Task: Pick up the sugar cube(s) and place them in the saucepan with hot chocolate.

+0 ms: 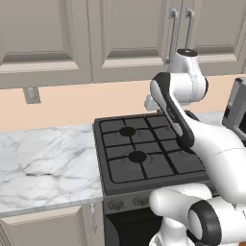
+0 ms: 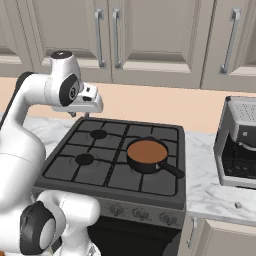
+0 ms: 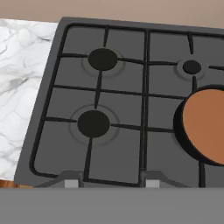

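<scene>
The saucepan with hot chocolate (image 2: 147, 154) sits on the front right burner of the stove (image 2: 102, 167). It is round and black, full of brown drink, and its long thin handle (image 2: 171, 170) points to the front right. From the hand camera, the pan (image 3: 203, 126) is at the right side, partly cut off. A tiny white thing (image 2: 238, 204), maybe a sugar cube, lies on the marble counter (image 2: 210, 185) to the right of the stove, in front of the coffee machine (image 2: 239, 142). It is too small to be sure. The gripper (image 2: 80, 114) hangs high over the front left of the stove, touching nothing. Its two finger tips (image 3: 71, 183) stand well apart, so it is open and holds nothing.
</scene>
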Controlling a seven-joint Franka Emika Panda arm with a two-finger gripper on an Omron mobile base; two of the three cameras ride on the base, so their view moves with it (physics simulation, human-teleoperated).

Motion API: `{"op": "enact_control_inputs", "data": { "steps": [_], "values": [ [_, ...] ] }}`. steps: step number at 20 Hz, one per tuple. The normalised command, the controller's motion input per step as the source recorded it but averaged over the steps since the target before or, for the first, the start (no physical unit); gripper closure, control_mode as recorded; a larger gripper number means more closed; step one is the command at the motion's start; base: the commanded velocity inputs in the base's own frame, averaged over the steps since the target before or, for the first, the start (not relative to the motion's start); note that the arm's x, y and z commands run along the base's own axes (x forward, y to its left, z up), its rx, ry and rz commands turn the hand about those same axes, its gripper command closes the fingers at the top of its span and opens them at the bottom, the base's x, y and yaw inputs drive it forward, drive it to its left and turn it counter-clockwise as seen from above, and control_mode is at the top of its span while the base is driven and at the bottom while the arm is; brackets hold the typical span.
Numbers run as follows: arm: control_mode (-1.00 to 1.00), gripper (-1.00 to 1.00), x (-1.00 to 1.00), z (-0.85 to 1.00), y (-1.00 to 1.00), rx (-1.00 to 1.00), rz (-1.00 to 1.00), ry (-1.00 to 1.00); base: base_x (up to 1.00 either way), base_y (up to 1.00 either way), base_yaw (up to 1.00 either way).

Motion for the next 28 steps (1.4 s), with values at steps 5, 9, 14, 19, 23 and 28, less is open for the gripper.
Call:
{"op": "enact_control_inputs", "data": {
  "steps": [5,9,14,19,23,28],
  "values": [
    [-1.00,-1.00,0.00,0.00,-0.01,0.00,0.00,0.00,0.00,0.00,0.00],
    [-1.00,-1.00,-0.11,0.00,-0.20,0.00,-0.02,0.00,0.00,0.00,0.00],
    [-1.00,-1.00,-0.47,-0.15,-0.34,0.00,-0.09,0.00,0.00,0.00,0.00],
    [-1.00,-1.00,-0.49,-0.25,-0.40,0.00,-0.14,0.05,0.00,0.00,0.00],
    [-1.00,-1.00,-0.48,-0.14,-0.57,0.00,-0.24,0.11,0.00,0.00,0.00],
    [-1.00,-1.00,-0.41,-0.03,-0.93,0.06,-0.41,0.25,0.00,0.00,0.00]
  ]
}}
